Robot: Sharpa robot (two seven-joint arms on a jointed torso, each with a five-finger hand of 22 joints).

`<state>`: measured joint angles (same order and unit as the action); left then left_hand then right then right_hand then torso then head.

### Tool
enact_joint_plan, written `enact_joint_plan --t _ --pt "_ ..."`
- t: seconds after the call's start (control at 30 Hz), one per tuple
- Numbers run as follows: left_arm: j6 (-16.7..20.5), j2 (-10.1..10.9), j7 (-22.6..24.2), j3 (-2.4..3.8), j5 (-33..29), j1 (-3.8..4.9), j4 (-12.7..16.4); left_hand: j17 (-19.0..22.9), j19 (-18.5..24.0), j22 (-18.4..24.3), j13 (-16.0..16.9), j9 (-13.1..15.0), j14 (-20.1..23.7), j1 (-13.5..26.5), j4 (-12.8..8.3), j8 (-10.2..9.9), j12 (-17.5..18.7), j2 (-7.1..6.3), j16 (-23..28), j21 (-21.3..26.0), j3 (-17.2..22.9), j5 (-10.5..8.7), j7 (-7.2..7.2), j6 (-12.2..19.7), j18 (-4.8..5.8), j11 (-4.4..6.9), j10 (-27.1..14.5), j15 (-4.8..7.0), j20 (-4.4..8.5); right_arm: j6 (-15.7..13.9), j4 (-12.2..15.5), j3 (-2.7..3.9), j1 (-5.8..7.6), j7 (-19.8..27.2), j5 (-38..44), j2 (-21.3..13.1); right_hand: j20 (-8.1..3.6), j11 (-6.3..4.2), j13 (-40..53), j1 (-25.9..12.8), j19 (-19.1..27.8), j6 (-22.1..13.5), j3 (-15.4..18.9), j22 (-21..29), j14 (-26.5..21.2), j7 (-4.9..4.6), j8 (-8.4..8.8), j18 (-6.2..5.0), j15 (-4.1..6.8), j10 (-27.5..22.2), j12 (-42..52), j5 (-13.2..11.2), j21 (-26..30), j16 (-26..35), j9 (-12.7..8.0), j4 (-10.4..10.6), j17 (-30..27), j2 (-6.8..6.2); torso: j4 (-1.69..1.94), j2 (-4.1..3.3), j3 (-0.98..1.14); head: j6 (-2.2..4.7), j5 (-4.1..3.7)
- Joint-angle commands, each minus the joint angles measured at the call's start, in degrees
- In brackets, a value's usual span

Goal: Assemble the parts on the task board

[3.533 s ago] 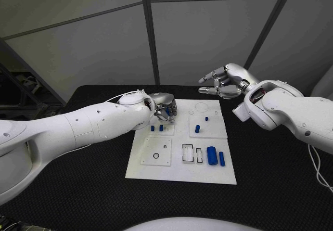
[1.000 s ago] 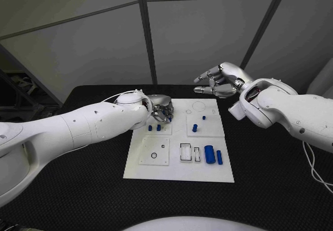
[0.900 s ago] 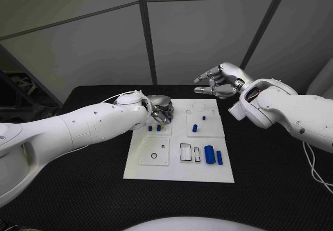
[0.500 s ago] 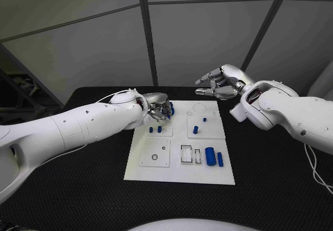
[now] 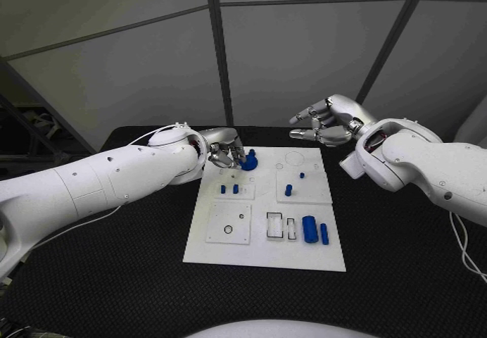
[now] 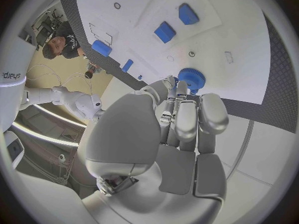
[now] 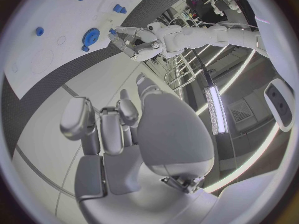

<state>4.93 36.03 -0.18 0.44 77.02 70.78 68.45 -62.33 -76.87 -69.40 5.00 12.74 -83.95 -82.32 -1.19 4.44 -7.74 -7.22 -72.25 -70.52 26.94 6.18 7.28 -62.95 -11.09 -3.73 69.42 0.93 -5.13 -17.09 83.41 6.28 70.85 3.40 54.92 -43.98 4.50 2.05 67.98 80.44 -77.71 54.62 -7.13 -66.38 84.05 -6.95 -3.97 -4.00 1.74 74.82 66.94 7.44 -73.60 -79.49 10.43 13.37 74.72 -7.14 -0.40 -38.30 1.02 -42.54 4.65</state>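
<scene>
**Left hand at the blue gear on the far left part of the board**

The white board [image 5: 266, 255] lies in the middle of the black table [image 5: 122, 267]. The left hand [image 5: 225, 152] is over the far left corner of the board, and its fingertips [image 6: 176, 88] are gathered at a round blue gear [image 5: 250, 161] with teeth on its edge. In the left wrist view the fingertips hold a small blue piece next to the gear [image 6: 191, 79].

The right hand [image 5: 326, 121] is above the table behind the far right corner of the board. Its fingers are bent and a little apart, and there is nothing in them.

Other blue pieces are on the board. Two small pegs [image 5: 230, 189] stand side by side near the left hand. One peg [image 5: 289, 189] stands in the raised square plate to the right of them, with a smaller peg [image 5: 301, 174] beyond it. A thick cylinder [image 5: 310, 229] and a thin pin [image 5: 325, 233] lie side by side near the right edge.
</scene>
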Motion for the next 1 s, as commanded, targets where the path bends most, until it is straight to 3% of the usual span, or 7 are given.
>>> enact_joint_plan --t 0.03,0.43,1.0 --pt "-1.83 0.67 -0.87 0.09 -0.47 -0.08 0.36 0.09 0.48 0.02 -0.11 -0.04 -1.27 0.38 -0.31 -0.21 0.28 -0.03 0.02 -0.11 -0.11 -0.21 0.17 -0.07 5.44 0.0 -0.03 0.04 -0.02 0.31 -0.02 0.04 0.11 0.45 0.07 -0.02 -0.25 0.09 0.07 -0.3 0.04 0.25 0.09 0.01 2.34 0.03 0.2 -1.02 0.4 0.45 0.26 0.19 0.29 0.24 0.07 -0.39 0.04 0.49 -0.03 -0.02 0.0 -0.15 0.14" --pt "-3.79 2.2 -1.49 0.08 -0.47 -0.58 0.77 0.3 0.65 0.16 -0.23 -0.17 -1.21 0.55 -0.49 -0.19 0.34 -0.14 0.08 0.07 -0.15 -0.53 0.12 -0.32 5.37 0.01 0.19 0.04 -0.07 0.33 -0.06 0.04 0.1 0.48 0.07 -0.08 -0.25 0.09 0.07 -0.3 0.04 0.25 0.09 0.01 2.34 0.03 0.2 -1.02 0.4 0.45 0.26 0.19 0.29 0.24 0.07 -0.39 0.04 0.49 -0.13 -0.04 0.03 -0.59 0.38" --pt "-4.7 1.51 -1.76 0.07 -0.47 -1.1 -0.35 0.39 0.73 0.23 -0.3 -0.24 -1.19 0.63 -0.56 -0.21 0.4 -0.14 0.1 0.16 -0.15 -0.7 0.08 -0.38 5.34 0.04 0.24 0.06 -0.07 0.38 -0.15 0.04 0.1 0.51 0.07 0.11 -0.26 0.07 0.08 -0.34 -0.04 0.39 0.05 -0.07 2.37 0.04 0.16 -1.0 0.42 0.52 0.33 0.19 0.26 0.25 0.12 -0.42 0.08 0.65 -0.21 -0.08 0.06 -0.69 0.75"
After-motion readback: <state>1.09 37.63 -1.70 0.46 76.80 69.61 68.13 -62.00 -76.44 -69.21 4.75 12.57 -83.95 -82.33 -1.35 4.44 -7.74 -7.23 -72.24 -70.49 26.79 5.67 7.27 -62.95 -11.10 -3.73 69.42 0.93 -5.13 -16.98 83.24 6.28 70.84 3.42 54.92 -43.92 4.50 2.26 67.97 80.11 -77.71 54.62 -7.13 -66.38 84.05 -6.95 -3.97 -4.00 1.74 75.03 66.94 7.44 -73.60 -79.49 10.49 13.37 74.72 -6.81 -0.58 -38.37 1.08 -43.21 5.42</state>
